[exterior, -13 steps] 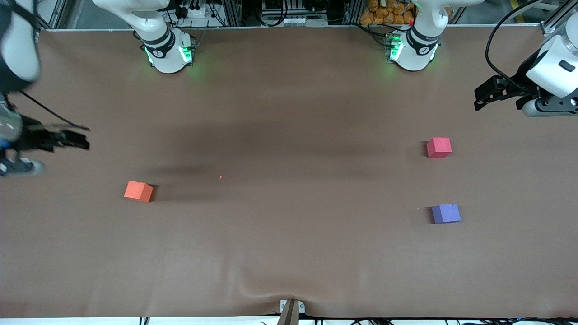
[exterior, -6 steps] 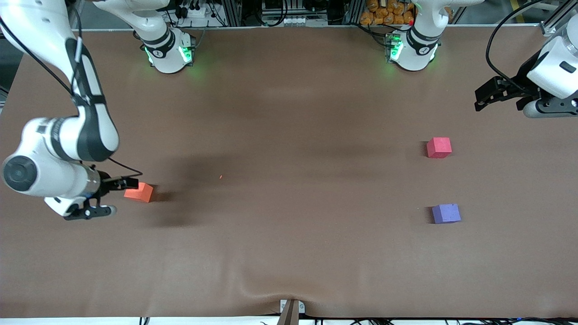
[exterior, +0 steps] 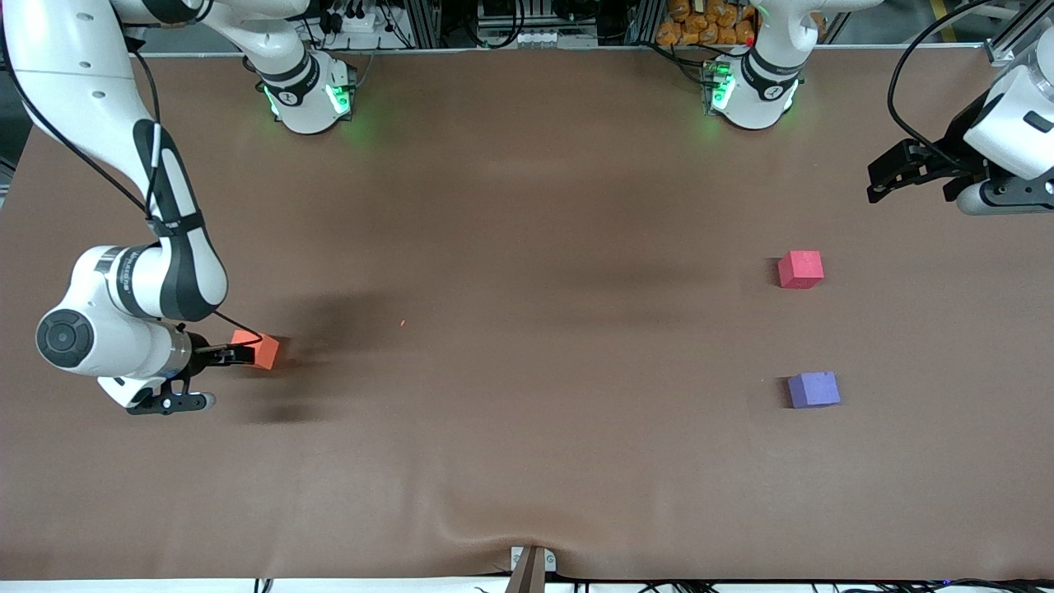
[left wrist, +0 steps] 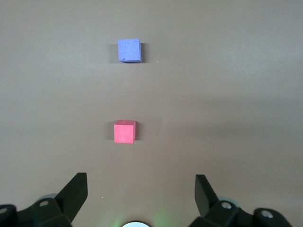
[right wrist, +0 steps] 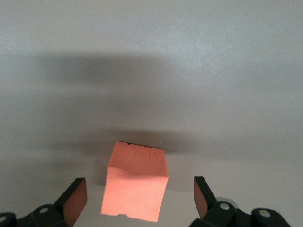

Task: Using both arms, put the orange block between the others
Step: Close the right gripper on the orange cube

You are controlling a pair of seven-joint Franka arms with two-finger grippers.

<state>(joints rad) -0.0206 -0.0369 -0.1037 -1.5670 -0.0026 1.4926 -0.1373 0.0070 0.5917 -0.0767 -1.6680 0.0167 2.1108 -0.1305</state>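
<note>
Both fingers [right wrist: 75,198] open, flanking the orange block [right wrist: 136,187].

Even overhead light, front view sharp, no glare on the matte brown table [exterior: 527,461]. Soft broad shadow bands across mid-table; darker shadow patch just beside the orange block [exterior: 257,349] and under the right arm [exterior: 132,313]. Green glow spills around both bases [exterior: 309,99]. Right wrist view looks washed-out and greyish, with a soft shadow at the block. Left wrist view is dimmer but clear.
</note>
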